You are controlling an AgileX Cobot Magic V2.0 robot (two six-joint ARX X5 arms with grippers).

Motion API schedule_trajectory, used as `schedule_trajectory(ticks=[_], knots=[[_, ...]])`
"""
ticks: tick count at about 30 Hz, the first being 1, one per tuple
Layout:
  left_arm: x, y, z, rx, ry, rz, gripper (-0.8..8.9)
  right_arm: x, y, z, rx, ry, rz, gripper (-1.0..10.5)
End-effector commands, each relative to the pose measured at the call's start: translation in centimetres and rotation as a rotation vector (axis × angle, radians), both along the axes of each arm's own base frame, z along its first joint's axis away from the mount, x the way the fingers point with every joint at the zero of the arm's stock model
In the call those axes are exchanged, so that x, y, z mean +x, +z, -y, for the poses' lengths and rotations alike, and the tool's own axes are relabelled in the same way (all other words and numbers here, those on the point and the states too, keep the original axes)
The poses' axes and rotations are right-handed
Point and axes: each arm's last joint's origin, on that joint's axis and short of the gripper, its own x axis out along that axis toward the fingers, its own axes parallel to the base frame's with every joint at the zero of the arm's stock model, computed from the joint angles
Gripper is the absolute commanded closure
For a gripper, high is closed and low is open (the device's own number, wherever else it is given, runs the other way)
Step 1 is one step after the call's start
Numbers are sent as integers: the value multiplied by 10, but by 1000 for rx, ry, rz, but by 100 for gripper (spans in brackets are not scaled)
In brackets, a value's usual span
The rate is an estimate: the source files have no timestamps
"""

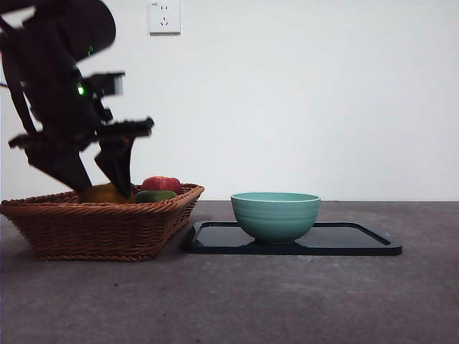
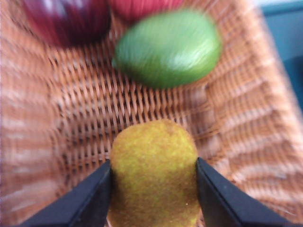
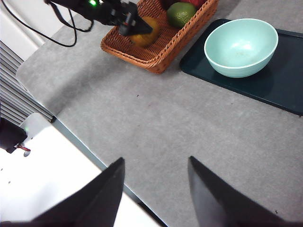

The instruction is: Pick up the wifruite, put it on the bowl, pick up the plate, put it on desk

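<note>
Left gripper (image 2: pixel 154 182) around wifruite (image 2: pixel 154 170)

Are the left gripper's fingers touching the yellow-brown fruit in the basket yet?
Touching. In the left wrist view both fingers of the left gripper press against the sides of the wifruite, no gap either side.

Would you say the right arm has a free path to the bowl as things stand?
Probably yes: the bowl sits uncovered on the tray, bare desk lies between it and the open right gripper, and the left gripper is at the basket.
</note>
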Motion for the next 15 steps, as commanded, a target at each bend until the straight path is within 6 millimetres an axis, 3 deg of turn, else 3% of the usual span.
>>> schedule_trajectory(ticks=[1,7,12,15], knots=[[7,-10,4,-1,11,-17,660,1,2,-1,9,-3,1,733],[8,-14,5,4,13,-27,652,1,2,-1,9,-4,1,733],[7,-16,4,13,12,-48,427,1,2,-1,9,-4,1,733],[6,-16,4,14,14,-54,408,1,2,-1,10,-4,1,733]])
